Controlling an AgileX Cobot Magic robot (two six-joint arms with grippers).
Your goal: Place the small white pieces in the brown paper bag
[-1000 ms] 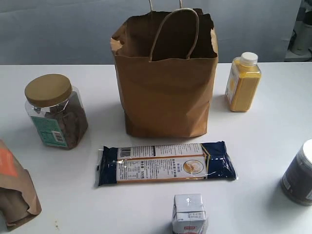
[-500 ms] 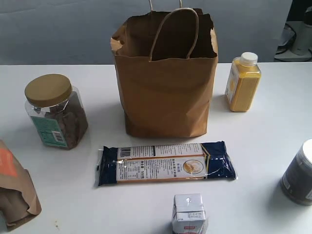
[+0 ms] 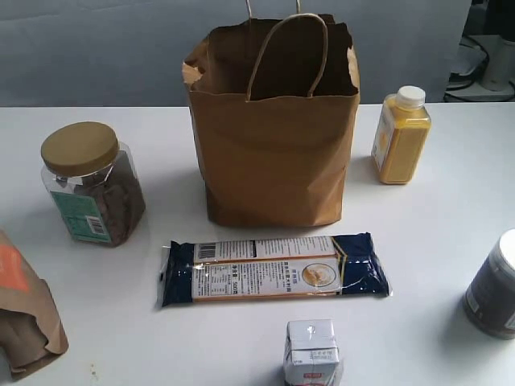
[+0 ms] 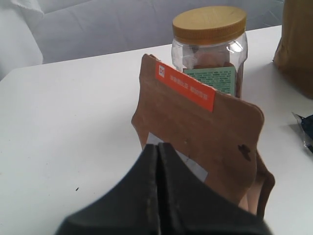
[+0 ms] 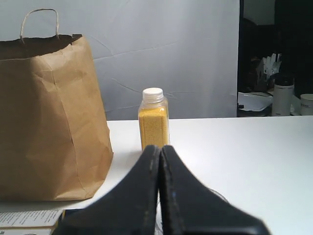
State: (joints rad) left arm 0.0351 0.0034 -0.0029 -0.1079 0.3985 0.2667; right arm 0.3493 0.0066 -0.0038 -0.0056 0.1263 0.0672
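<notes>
You've got the handled paper bag [image 3: 273, 137] standing upright at the back middle of the table [image 3: 451, 217]. Left of it and nearer the camera sits the lidded jar [image 3: 92, 185]. On its right, near but apart, stands the capped bottle [image 3: 401, 137]. Just in front of the bag the flat packet [image 3: 273, 269] lies crosswise. In front of that, at the near edge, is the small carton [image 3: 312, 354]. In the near left corner is the handleless pouch [image 3: 24, 314]. At the far right edge a second jar [image 3: 492, 288] is partly cut off.

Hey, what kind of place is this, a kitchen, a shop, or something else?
Probably a lab test bench, not a home: a bare white table, a creased grey backdrop sheet behind it, and groceries staged around a brown paper bag.
</notes>
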